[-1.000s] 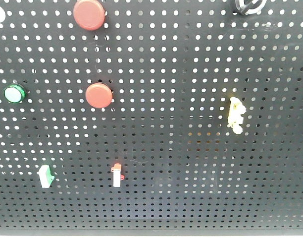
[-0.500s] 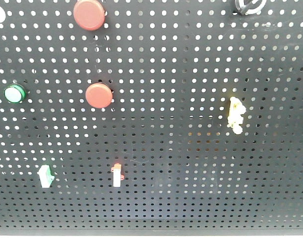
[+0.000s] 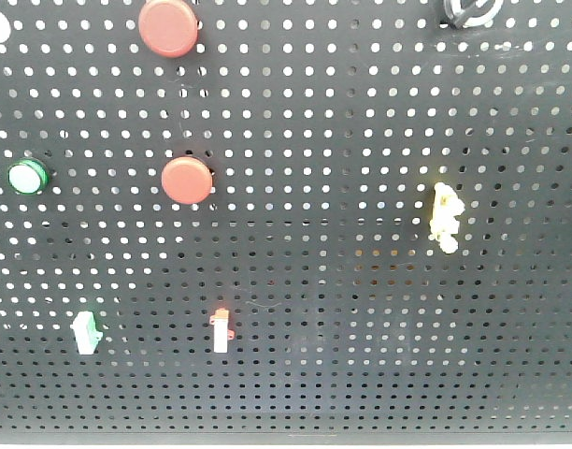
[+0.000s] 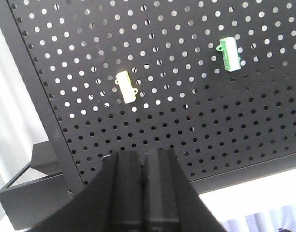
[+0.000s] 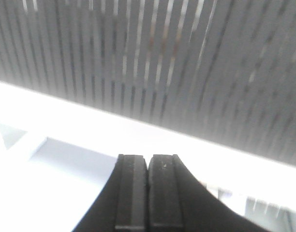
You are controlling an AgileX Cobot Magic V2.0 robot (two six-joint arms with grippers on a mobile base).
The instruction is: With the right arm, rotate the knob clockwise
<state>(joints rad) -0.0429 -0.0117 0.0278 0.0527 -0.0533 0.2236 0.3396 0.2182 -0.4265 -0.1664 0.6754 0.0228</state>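
Clearly the reach has barely begun. Low in the right wrist view, the right gripper (image 5: pixel 148 193) has its fingers pressed together on nothing, with the pegboard (image 5: pixel 153 63) streaked by blur beyond. Farther off, the knob (image 3: pixel 468 9) sits cropped at the front view's upper right edge. Next, I judge, the arm must rise there and part its fingers.

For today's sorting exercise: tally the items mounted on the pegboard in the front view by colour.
Red push-buttons: 2
Green-rimmed white button: 1
Green-white clip: 1
Red-white clip: 1
Yellow fitting: 1
Black knob, cut off at the top edge: 1
White disc, cut off at the left edge: 1
Total: 8
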